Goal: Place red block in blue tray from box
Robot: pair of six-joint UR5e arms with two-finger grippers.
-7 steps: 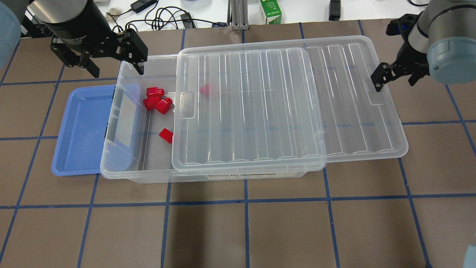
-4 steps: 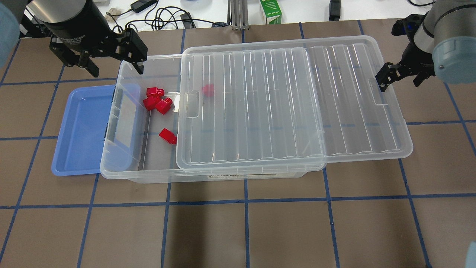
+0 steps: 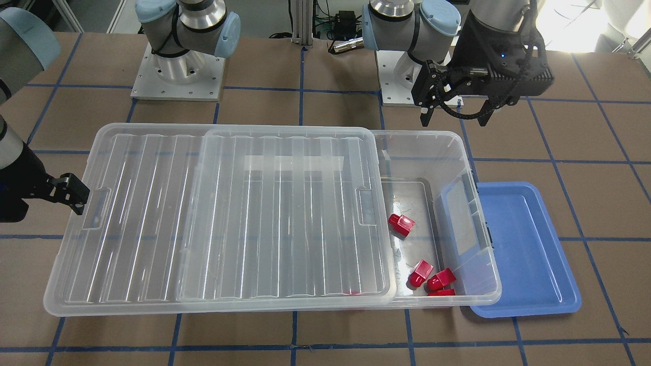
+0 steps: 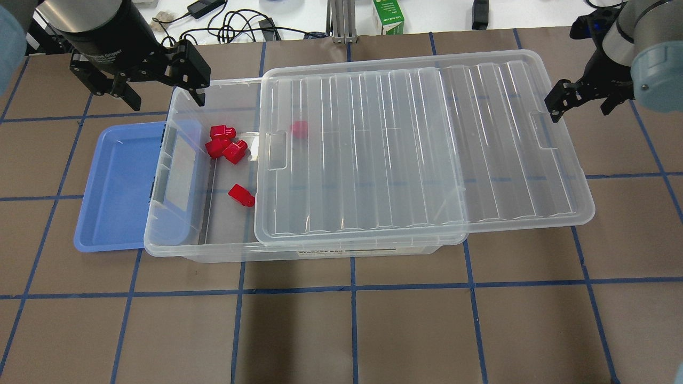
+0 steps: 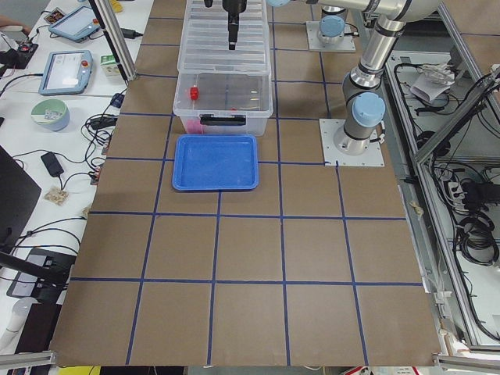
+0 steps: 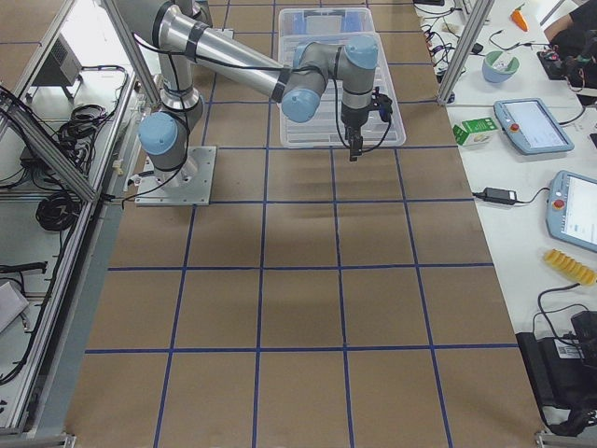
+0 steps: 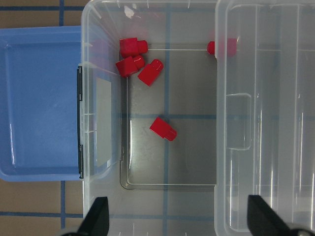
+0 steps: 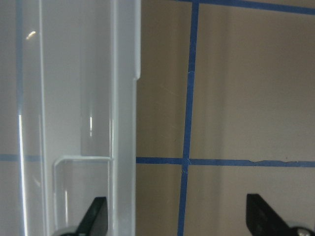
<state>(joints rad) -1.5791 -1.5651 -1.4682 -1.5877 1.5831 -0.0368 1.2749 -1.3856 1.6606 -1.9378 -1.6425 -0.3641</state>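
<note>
Mid-frame in the overhead view, the large clear plastic box (image 4: pixel 299 250) has its ribbed clear lid (image 4: pixel 421 144) offset rightward, baring its left end beside the shallow blue plastic tray (image 4: pixel 114 181); there one small glossy red block (image 4: pixel 241 195) lies apart from a cluster (image 4: pixel 224 143). Picking seems the step in hand: the left claw (image 4: pixel 165 98), above the box's upper-left corner, is spread wide and empty, and should descend over that lone block. The right claw (image 4: pixel 581 104), upper right by the lid's edge, is also spread, gripping nothing.
</note>
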